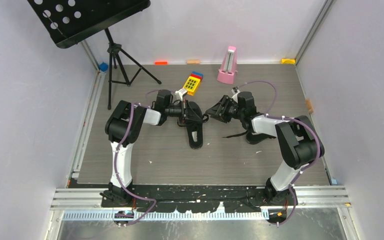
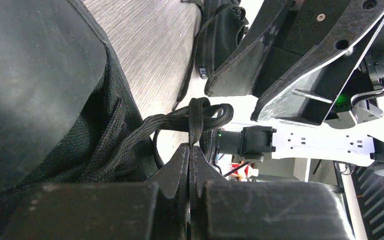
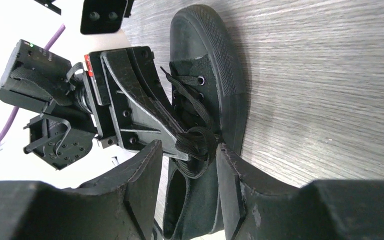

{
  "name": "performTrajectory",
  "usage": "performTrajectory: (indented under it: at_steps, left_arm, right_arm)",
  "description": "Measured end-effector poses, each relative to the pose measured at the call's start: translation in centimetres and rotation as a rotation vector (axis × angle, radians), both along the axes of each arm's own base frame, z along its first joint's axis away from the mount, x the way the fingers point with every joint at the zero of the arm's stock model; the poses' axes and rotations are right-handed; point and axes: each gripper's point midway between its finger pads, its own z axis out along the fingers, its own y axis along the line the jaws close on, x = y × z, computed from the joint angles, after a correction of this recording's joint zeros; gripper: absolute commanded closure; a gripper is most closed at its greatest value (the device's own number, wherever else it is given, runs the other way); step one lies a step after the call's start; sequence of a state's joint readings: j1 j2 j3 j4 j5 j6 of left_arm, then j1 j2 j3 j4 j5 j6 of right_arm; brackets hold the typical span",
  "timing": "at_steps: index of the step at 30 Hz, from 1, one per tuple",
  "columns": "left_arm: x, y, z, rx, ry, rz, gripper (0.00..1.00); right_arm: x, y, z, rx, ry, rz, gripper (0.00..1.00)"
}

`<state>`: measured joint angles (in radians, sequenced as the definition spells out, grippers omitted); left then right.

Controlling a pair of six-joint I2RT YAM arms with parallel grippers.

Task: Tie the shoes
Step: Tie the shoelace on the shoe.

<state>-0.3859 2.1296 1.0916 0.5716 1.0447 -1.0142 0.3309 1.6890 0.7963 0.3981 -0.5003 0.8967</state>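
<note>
One of the shoes [image 1: 195,134] is lying on the tabletop [image 1: 154,160] on the arms' side of the pink metronome [image 1: 227,65], a little to its left. The second shoe [image 2: 222,40] is lying to the metronome's right, partly under the right arm. The left gripper [image 2: 189,150], pressed together, is pinching the bunched laces [image 2: 200,117] and holding them clear of the upper, apparently to present a loop. The right gripper [image 3: 187,165], spread, is straddling that bunch without closing on it, probably lining up to take a strand.
</note>
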Motion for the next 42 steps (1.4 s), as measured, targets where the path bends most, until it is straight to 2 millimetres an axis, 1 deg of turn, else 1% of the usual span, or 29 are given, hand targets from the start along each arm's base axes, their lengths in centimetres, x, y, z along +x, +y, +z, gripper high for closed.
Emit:
performTrajectory:
  at_steps: [6, 13, 20, 28, 31, 33, 37, 42]
  left_arm:
    - [0.0, 0.0, -0.1, 0.002, 0.001, 0.000, 1.00]
    - [0.0, 0.0, -0.1, 0.003, 0.000, -0.001, 1.00]
    - [0.0, 0.0, -0.1, 0.004, 0.001, -0.001, 1.00]
    - [0.0, 0.0, -0.1, 0.004, -0.001, -0.002, 1.00]
    - [0.0, 0.0, -0.1, 0.004, -0.001, -0.001, 1.00]
    - [0.0, 0.0, -0.1, 0.004, -0.001, -0.001, 1.00]
    - [-0.1, 0.0, -0.1, 0.005, 0.000, -0.002, 1.00]
    - [-0.2, -0.1, -0.3, 0.009, 0.003, -0.006, 1.00]
  right_arm:
    - [-0.3, 1.0, -0.3, -0.018, 0.008, 0.037, 0.56]
    - [-0.3, 1.5, 0.0, -0.047, -0.004, 0.060, 0.70]
    - [0.2, 1.5, 0.1, -0.085, -0.007, 0.063, 0.71]
    - [0.2, 1.5, -0.2, -0.131, -0.007, 0.073, 0.94]
    - [0.3, 1.4, -0.2, -0.146, -0.001, 0.071, 0.99]
    - [0.3, 1.4, -0.1, -0.153, -0.001, 0.072, 1.00]
    - [0.9, 1.6, 0.7, -0.165, -0.016, 0.075, 1.00]
    - [1.9, 2.7, 2.9, -0.164, -0.067, 0.093, 1.00]
